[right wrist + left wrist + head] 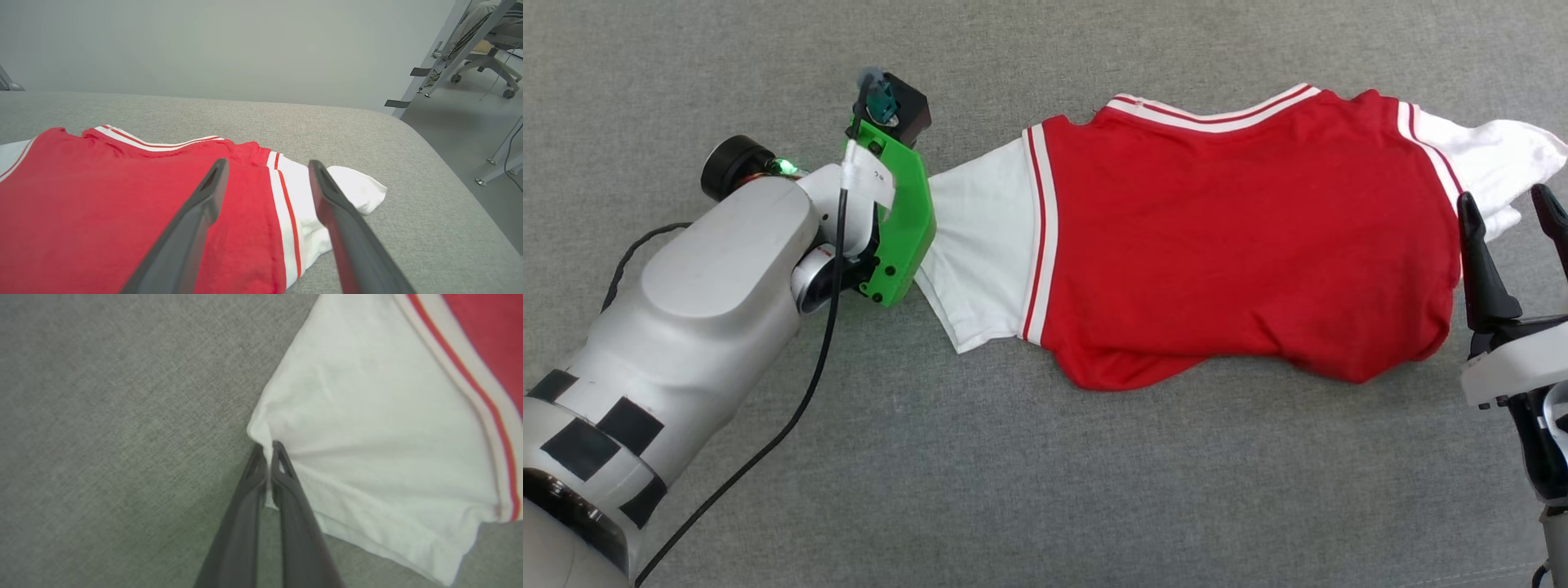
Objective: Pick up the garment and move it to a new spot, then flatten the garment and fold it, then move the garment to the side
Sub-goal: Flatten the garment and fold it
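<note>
Shirt lies lengthwise left-right across mid-frame, collar toward the top; left claw pinches its frame-left sleeve; right claw gapes wide.

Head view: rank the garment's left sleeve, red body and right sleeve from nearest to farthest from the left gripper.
1. The left sleeve, view's left, pinched by the left gripper.
2. The red body, centre.
3. The right sleeve, far right, beside the right gripper.
</note>
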{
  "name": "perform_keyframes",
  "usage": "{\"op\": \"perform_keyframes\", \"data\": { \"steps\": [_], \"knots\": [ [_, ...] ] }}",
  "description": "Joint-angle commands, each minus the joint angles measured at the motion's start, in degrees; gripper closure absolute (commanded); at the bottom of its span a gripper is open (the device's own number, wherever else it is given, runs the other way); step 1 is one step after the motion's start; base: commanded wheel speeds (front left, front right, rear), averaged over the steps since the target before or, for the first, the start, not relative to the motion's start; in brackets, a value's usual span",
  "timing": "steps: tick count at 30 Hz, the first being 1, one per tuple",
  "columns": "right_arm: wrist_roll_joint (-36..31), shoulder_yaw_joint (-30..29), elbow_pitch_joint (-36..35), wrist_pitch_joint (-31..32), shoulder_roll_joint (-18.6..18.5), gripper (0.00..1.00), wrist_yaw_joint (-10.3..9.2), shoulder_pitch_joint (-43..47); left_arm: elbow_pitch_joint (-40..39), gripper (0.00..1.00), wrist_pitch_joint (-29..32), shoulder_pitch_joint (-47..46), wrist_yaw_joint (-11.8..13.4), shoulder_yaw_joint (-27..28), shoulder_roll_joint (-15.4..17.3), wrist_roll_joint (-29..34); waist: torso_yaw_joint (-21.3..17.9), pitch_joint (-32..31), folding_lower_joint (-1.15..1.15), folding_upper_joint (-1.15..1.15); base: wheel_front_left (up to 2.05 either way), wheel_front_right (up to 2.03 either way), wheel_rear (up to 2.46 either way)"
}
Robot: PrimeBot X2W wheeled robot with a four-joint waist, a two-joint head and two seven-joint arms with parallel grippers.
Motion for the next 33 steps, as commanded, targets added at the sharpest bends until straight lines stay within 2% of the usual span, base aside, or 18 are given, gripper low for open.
{"op": "perform_keyframes", "data": {
  "steps": [1,9,15,16,21,26,29,33],
  "knots": [
    [0.08,-0.36,0.06,-0.53,-0.01,0.0,-0.04,-0.57,1.52,1.0,-1.27,1.69,-0.13,-1.22,0.85,-0.52,0.56,-0.84,0.0,0.0,0.0,0.0,0.0],
    [0.49,-3.14,-0.49,0.28,-0.75,0.0,-0.04,1.7,2.83,1.0,-13.05,0.68,-0.13,1.13,5.03,-1.97,1.93,-4.62,0.0,0.0,0.0,0.0,0.0],
    [0.71,-5.33,-2.36,2.51,-4.28,0.0,-0.04,0.8,2.8,1.0,-17.73,2.22,-0.13,2.52,7.69,-3.42,2.89,-6.44,0.0,0.0,0.0,0.0,0.0],
    [2.0,-5.05,-3.47,5.97,-7.4,0.0,-0.04,-1.28,2.55,1.0,-19.37,2.8,0.02,3.01,9.12,-3.42,3.21,-6.8,0.0,0.0,0.0,0.0,0.0],
    [7.58,-3.0,-3.46,14.66,-13.44,0.0,-0.04,-7.05,0.91,1.0,-21.32,3.15,0.79,3.58,10.58,-3.13,3.96,-6.51,0.0,0.0,0.0,0.0,0.0],
    [16.41,3.8,0.7,29.89,-20.38,0.0,-0.04,-13.5,-2.44,1.0,-23.01,2.82,1.85,3.68,10.89,-2.15,5.18,-5.23,0.0,0.0,0.0,0.0,0.0],
    [20.96,8.32,4.65,40.06,-23.29,0.0,-0.04,-17.42,-5.0,1.0,-23.68,2.4,2.53,3.62,10.58,-1.5,6.11,-3.95,0.0,0.0,0.0,0.0,0.0],
    [24.2,12.11,9.07,48.54,-24.93,0.0,-0.04,-22.44,-8.27,1.0,-24.35,1.25,3.66,3.65,10.45,-0.35,7.4,-1.67,0.0,0.0,0.0,0.0,0.0]
  ]
}}
